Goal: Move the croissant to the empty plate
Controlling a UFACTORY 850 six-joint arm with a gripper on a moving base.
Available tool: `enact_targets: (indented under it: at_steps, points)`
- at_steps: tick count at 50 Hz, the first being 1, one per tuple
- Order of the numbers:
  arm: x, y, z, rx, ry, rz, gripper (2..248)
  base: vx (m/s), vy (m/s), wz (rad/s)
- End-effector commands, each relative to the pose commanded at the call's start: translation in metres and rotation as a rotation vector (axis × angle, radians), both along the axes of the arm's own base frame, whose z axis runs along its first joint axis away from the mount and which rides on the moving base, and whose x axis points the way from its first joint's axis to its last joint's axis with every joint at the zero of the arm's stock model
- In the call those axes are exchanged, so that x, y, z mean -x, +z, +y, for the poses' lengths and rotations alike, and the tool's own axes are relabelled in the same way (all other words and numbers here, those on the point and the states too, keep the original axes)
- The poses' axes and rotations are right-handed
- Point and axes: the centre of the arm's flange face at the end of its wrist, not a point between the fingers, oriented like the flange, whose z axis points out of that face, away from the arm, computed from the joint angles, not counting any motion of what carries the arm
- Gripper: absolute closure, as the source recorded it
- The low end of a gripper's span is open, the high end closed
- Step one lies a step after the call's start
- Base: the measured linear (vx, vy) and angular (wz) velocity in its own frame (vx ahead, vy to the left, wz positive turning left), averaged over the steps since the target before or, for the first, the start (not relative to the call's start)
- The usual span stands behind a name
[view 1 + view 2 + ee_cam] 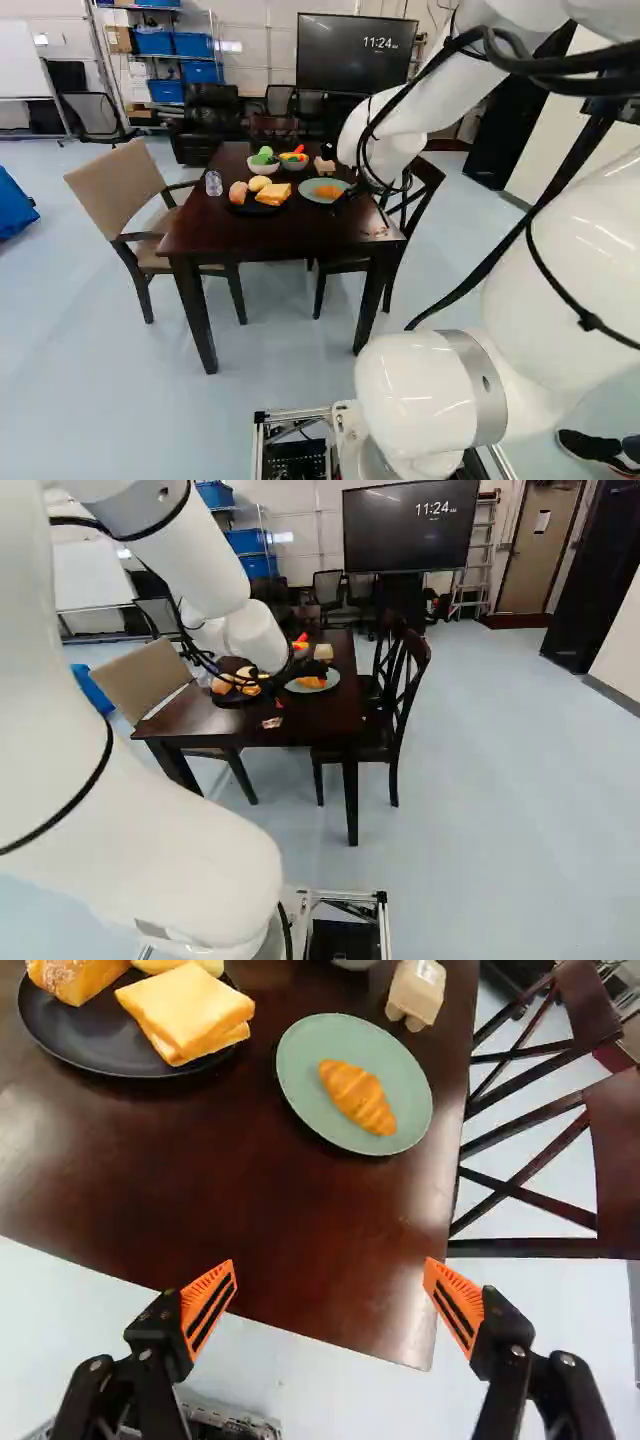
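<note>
The dark table [290, 1220] stands under the green plate [298, 1065]. Near that plate, the robot's gripper [350, 196] has its 2 fingers spread wide. The black plate [95, 1056] lies beside the green plate, apart; the croissant [358, 1097] rests on the green plate.

Croissant [358, 1098] was golden-brown, ridged, slightly curved. It lay flat on the plate [305, 1050], a bit off-centre, one end near the rim. Plate was round, pale green, held just the croissant and sat level on the table [270, 1190], near its side edge.
</note>
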Motion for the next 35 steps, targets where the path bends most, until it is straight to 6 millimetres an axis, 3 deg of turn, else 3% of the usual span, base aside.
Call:
enact_targets:
  at_steps: [35]
  points:
    - [0.050,-0.054,0.007,-0.143,-0.136,-0.231,3,0.000,0.000,0.000]
